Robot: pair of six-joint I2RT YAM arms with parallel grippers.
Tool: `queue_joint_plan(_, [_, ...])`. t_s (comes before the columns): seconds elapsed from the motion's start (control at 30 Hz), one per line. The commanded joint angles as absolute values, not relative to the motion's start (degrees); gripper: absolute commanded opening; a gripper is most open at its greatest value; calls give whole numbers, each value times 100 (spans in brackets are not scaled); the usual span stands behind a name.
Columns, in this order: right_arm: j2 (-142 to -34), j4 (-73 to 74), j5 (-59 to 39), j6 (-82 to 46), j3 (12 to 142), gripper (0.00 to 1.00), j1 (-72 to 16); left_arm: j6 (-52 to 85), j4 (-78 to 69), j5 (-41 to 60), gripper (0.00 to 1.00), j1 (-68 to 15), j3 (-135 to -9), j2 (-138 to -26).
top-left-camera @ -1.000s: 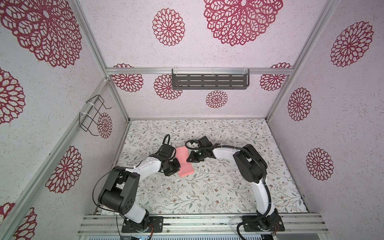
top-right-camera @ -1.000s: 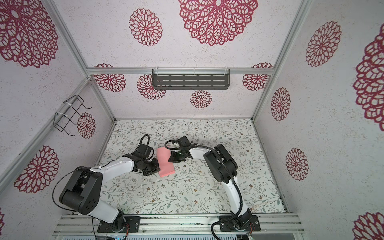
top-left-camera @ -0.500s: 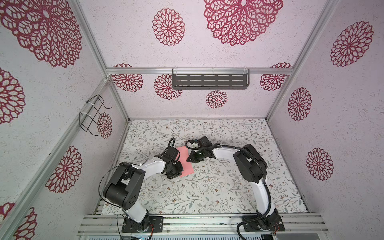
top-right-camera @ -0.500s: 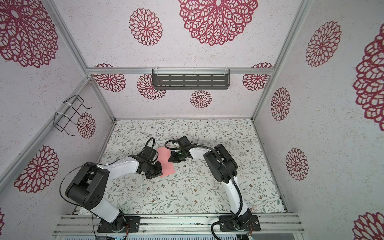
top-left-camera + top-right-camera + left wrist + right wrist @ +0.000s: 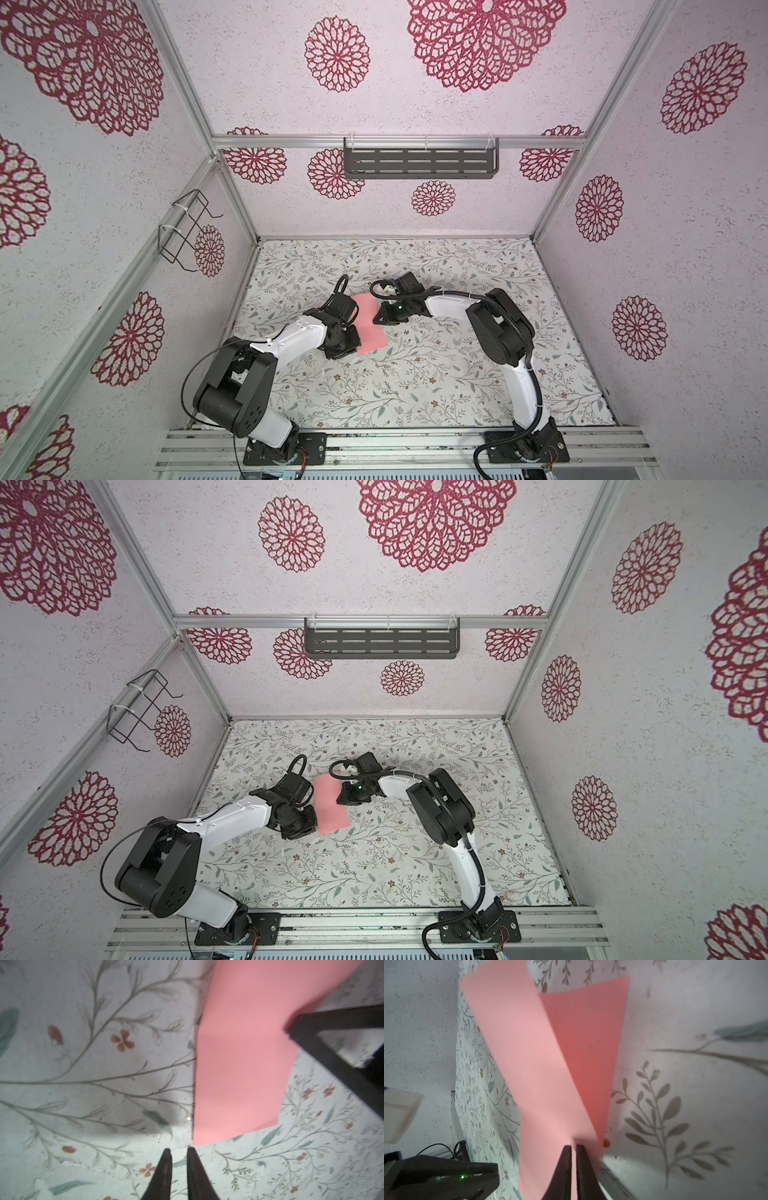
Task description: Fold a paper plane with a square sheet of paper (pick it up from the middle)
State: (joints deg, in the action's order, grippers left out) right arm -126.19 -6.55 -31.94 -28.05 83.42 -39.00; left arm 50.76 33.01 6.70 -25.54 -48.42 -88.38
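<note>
The square sheet of paper [image 5: 370, 328] [image 5: 332, 812] is salmon pink and lies folded over on itself on the floral table, mid-left in both top views. In the right wrist view its lighter top flap [image 5: 519, 1053] bows up over the darker lower layer [image 5: 591, 1043]. My right gripper [image 5: 573, 1146] [image 5: 376, 322] is shut, its tips resting on the top flap beside the crease, both fingers in front of the paper. My left gripper [image 5: 178, 1150] [image 5: 353, 351] stands slightly open just short of the sheet's near corner [image 5: 199, 1140], holding nothing. No paper plane shows.
The floral table cover [image 5: 415, 374] spreads around the arms. A dark slotted shelf [image 5: 419, 162] hangs on the back wall and a wire rack [image 5: 185, 232] on the left wall. An aluminium rail [image 5: 395, 446] carrying both arm bases runs along the front edge.
The raised flap has come down over the sheet, which now lies flatter. My left jaws have parted and let go of the paper's corner. The right gripper has stayed in place.
</note>
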Motion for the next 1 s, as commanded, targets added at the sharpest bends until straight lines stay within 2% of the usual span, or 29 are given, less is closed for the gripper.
queue_joint_plan(0.0, [-12902, -1747, -2306, -2707, 8046, 13, -3832, 5168, 2473, 598, 22, -2299, -4942, -8746])
queue_joint_plan(0.13, [-12944, -1716, -2399, -2775, 8068, 13, -3832, 5017, 1477, 1217, 23, -1921, -4921, -8995])
queue_joint_plan(0.4, [-13024, -1859, -2293, -2787, 8086, 13, -3832, 4251, 653, 1773, 13, -1549, -5101, -9691])
queue_joint_plan(0.97, [-12962, -1903, -2366, -2761, 8221, 13, -3832, 4159, 952, 1604, 8, -1450, -5300, -10467])
